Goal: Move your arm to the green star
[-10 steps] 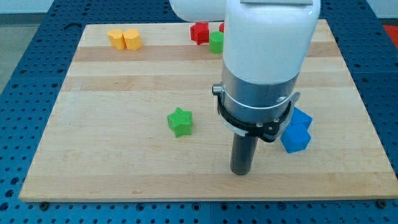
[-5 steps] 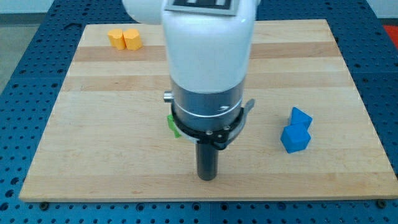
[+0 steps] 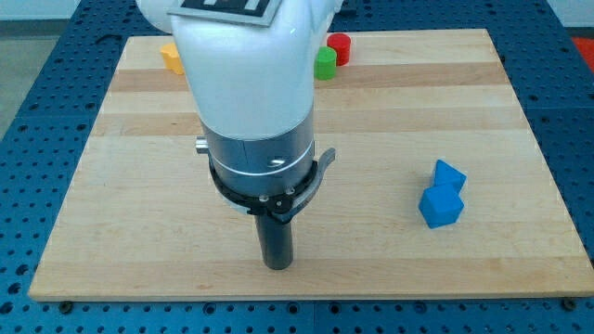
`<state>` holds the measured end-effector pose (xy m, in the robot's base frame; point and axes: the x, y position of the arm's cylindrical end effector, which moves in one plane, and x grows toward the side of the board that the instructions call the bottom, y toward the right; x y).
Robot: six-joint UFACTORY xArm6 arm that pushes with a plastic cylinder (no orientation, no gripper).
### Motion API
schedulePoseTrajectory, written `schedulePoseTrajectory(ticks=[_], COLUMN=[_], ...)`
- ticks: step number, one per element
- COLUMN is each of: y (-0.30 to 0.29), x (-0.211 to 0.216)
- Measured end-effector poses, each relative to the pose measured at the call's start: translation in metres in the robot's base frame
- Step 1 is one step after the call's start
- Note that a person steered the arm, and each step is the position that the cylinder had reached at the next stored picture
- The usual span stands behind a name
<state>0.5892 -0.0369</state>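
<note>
The green star is hidden behind my arm's white and grey body (image 3: 255, 111), which fills the view's middle left. My tip (image 3: 276, 265) touches the wooden board (image 3: 483, 130) near its bottom edge, below where the arm covers the board. I cannot tell how far the tip is from the star.
Two blue blocks (image 3: 442, 195) sit touching at the view's right. A green cylinder (image 3: 324, 63) and a red cylinder (image 3: 339, 48) stand at the top centre. A yellow block (image 3: 170, 57) shows partly at the top left, beside the arm.
My arm and tip have moved steadily to the view's left, from beside the blue blocks to the board's lower middle. The green star, seen before, is now covered by the arm.
</note>
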Motion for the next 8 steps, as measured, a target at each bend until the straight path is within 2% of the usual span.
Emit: schedulePoseTrajectory(ticks=[8], y=[-0.027], x=[-0.001])
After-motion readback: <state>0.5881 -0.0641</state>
